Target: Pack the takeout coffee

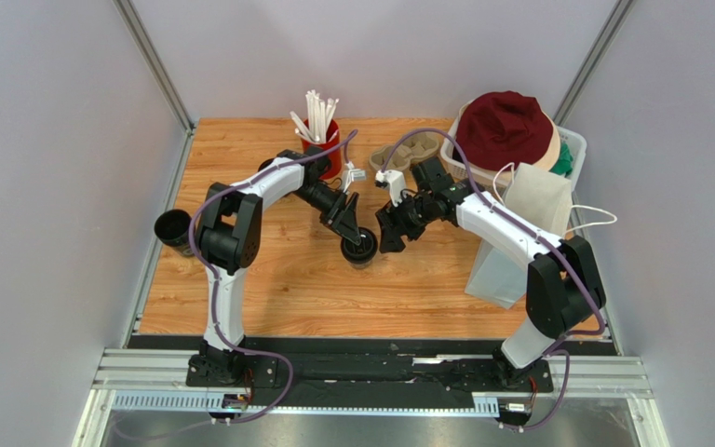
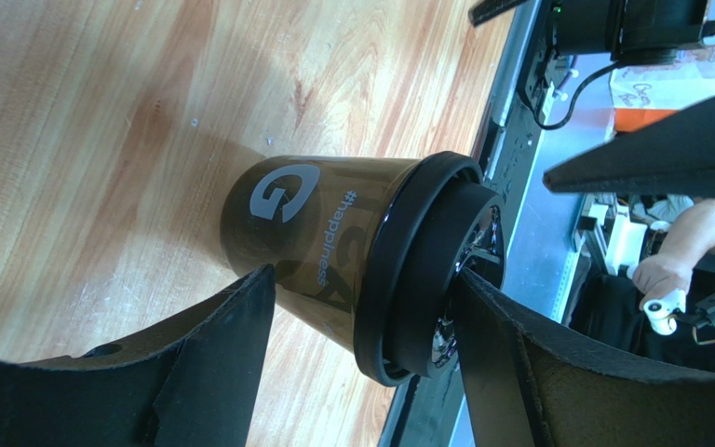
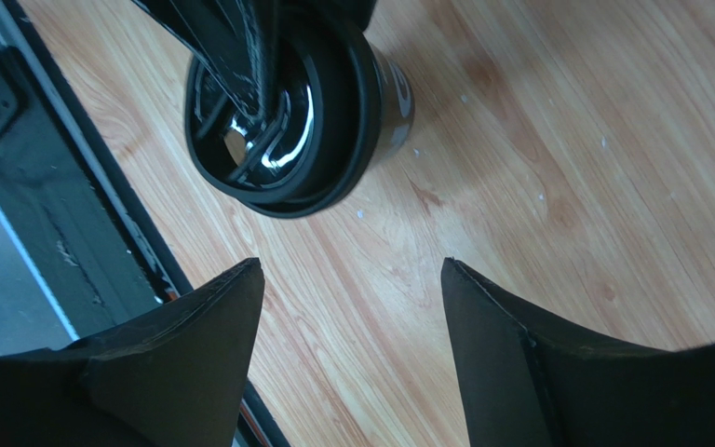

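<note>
Loosely open left hand point(image 2: 366, 275) astride takeout coffee point(image 2: 315, 223)

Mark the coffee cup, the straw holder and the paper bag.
coffee cup point(image 2: 305, 228): left wrist view, brown side wall
straw holder point(image 1: 322, 140): top view, red wall
paper bag point(image 1: 540, 200): top view, white face

The takeout coffee point(image 2: 319, 233) shows a large grey letter "G" on its brown wall. Beside it, small grey print reads "#happiness".

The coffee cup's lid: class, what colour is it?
The lid is glossy black, on a brown cup; it shows best in the left wrist view.
</note>
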`<state>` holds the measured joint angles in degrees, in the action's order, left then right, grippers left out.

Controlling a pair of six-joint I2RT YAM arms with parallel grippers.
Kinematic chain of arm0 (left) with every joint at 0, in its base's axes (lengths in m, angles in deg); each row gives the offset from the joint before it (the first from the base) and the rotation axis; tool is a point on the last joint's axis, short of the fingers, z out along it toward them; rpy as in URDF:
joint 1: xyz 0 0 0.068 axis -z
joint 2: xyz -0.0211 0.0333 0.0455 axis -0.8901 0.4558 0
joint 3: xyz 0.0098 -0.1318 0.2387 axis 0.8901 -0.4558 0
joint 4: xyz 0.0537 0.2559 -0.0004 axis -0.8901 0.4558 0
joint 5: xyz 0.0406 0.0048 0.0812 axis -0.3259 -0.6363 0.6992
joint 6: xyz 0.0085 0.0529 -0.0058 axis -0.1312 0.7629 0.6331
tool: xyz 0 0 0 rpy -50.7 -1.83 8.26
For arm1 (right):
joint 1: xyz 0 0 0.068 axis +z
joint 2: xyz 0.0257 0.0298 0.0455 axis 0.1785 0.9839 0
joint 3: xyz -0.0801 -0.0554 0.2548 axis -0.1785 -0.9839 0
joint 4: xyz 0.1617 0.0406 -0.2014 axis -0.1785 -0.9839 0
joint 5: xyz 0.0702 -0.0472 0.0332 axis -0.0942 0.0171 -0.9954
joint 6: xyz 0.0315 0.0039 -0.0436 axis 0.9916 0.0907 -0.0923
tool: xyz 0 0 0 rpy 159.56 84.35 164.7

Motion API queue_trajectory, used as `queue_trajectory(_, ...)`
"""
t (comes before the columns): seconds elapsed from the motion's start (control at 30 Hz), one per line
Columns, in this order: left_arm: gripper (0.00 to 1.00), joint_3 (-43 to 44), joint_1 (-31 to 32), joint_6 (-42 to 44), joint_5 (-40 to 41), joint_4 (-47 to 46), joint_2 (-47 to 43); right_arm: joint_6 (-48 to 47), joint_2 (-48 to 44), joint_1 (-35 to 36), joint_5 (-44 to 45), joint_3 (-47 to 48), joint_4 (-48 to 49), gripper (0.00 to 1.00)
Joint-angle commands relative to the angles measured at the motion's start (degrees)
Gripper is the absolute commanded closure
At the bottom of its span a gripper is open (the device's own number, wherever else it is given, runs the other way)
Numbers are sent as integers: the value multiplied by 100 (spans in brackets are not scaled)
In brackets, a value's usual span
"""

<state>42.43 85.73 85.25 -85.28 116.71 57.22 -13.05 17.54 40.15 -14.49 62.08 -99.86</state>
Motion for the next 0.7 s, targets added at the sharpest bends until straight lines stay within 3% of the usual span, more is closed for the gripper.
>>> queue_trajectory(0.0, 25, -198, 18, 158, 1102, -511, 191, 365, 234, -252, -680, 556, 205, 27)
queue_trajectory(0.33, 25, -268, 18, 79, 1173, -748, 94, 708, 998, -508, -1129, 1031, 187, 37)
queue_trajectory(0.67, 26, -514, 26, 17, 1331, -1012, -90, 779, 1175, -491, -1278, 1005, 214, 44)
